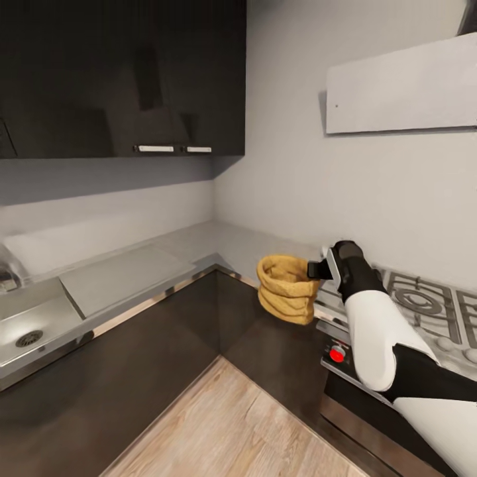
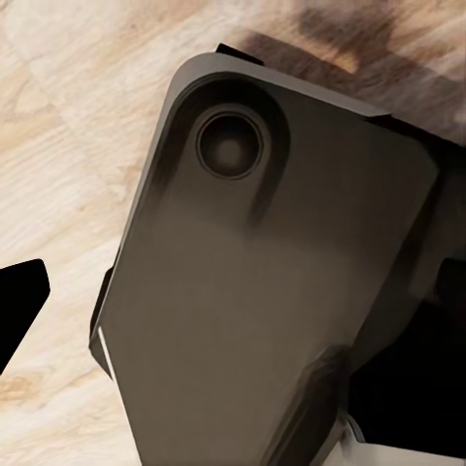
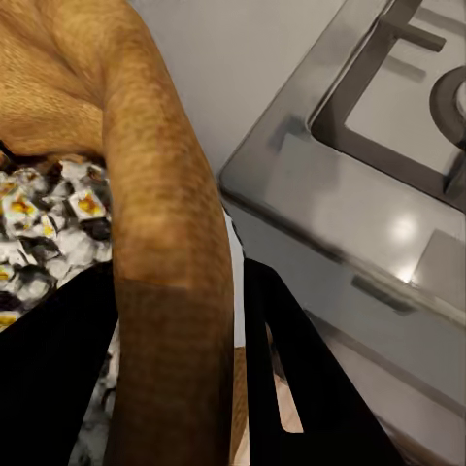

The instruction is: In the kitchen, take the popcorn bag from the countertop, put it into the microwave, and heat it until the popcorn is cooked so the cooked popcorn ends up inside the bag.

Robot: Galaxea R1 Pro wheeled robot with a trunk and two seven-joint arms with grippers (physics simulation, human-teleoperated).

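Corner of the kitchen. The right gripper (image 1: 317, 269) holds the popcorn bag (image 1: 287, 289) by its rolled rim (image 3: 160, 194), jaws clamped on either side of the rim wall. The bag hangs at the tabletop (image 1: 245, 245) edge, just beside the gas hob (image 1: 424, 305). Popcorn (image 3: 44, 218) lies inside the bag. The left jaws' state cannot be told above the wooden floor (image 2: 68, 146).

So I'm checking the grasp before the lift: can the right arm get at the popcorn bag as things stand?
Probably yes, it looks already there. The right gripper sits at the rim of the popcorn bag, and in the right wrist view the jaws straddle the bag's wall, one inside over the popcorn. Nothing blocks it.
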